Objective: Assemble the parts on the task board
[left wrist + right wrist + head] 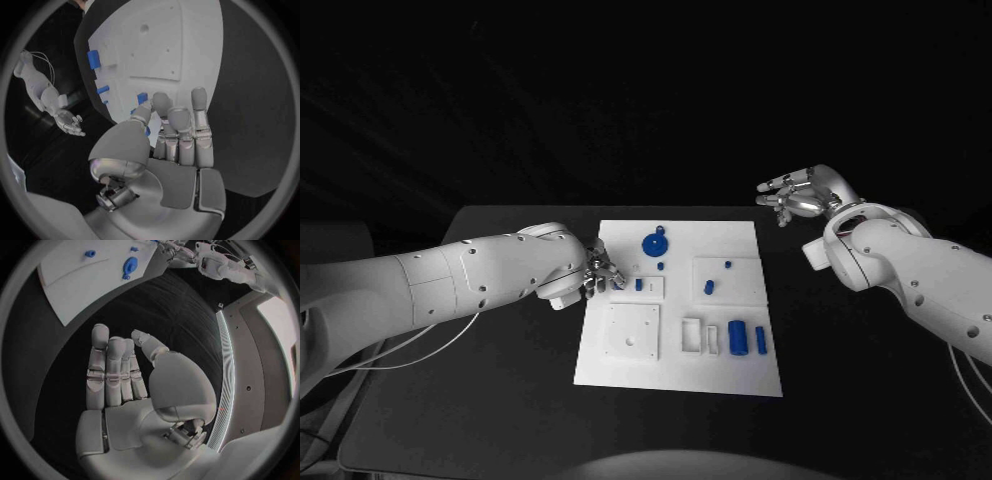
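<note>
Since the small blue plastic parts look light, stiff and smooth, I judge they will slip easily, so I would pinch each across its flat sides. They lie scattered on the white flat task board at the frame's centre, on the black counter: a round disc-shaped piece near the upper edge, upright bars toward the lower right. My left robot hand hovers at the board's left edge, fingers closed, most likely on a small blue part. My right robot hand hangs open at upper right.
</note>
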